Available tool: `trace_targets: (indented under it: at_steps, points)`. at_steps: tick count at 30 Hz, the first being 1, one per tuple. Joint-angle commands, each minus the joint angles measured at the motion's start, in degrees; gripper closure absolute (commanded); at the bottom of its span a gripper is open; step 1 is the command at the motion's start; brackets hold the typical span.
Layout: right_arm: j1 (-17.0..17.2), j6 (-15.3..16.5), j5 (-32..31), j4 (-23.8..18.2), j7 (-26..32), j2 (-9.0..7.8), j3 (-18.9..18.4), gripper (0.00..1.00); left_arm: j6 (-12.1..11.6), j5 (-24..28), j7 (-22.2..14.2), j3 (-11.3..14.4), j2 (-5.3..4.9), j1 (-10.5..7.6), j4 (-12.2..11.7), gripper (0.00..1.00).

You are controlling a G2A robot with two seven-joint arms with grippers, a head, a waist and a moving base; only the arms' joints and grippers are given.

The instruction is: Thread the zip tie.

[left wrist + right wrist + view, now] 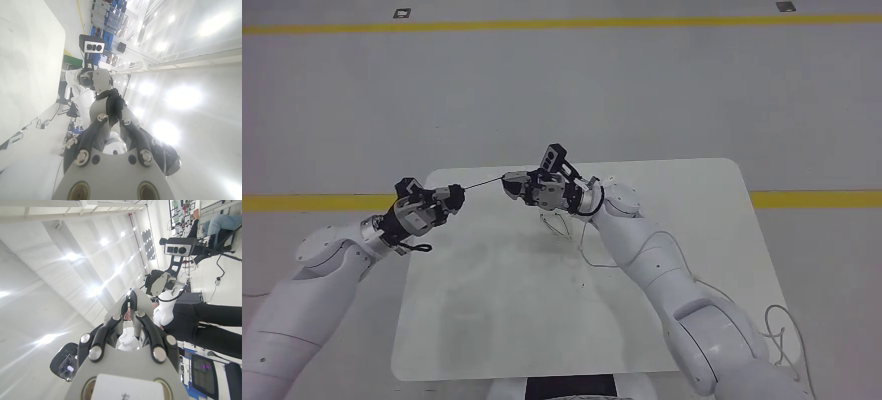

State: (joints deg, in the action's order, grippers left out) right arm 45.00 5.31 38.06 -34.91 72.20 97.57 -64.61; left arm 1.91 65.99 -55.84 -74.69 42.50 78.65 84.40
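Observation:
A thin black zip tie [480, 184] stretches in the air above the back of the white table [672, 200], held between both grippers. My left gripper [450, 194] is shut on its one end, and in the left wrist view the fingertips [105, 106] pinch a black piece [114, 105]. My right gripper [512, 183] is shut on the other end; in the right wrist view its fingers [140, 306] press together on a dark ridged strip [133, 303]. The two grippers face each other, a short span apart. How the tie's head and tail lie cannot be made out.
A thin white cable [587, 255] loops on the table below the right arm. The table's front half [542, 320] is bare. A yellow floor line [802, 199] runs past both sides of the table.

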Motion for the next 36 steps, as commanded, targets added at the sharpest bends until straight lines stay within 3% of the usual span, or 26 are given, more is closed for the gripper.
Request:
trace_targets:
  at_steps: [1,11,13,34,36]
  points:
    - [-0.1,0.6,-0.7,0.0,-0.3,-0.18,0.1,1.00,0.1,-0.1,0.6,-0.1,0.12,0.04,0.1,0.00]
    - [0.1,1.5,-2.0,-0.8,-0.9,-0.62,0.8,1.00,0.3,-0.3,-0.1,-0.4,0.82,-0.02,0.4,0.00]
    - [0.4,1.7,-0.7,-1.1,-0.1,-0.62,0.5,1.00,-2.0,-1.2,0.9,-0.9,0.95,-0.03,0.3,0.00]
    - [0.4,1.7,-0.7,-1.1,-0.1,-0.62,0.5,1.00,-2.0,-1.2,0.9,-0.9,0.95,-0.03,0.3,0.00]
    - [1.4,0.8,-1.6,-2.7,-1.7,-0.72,0.9,1.00,-2.0,-1.2,1.4,-0.9,1.01,-0.06,0.5,0.00]
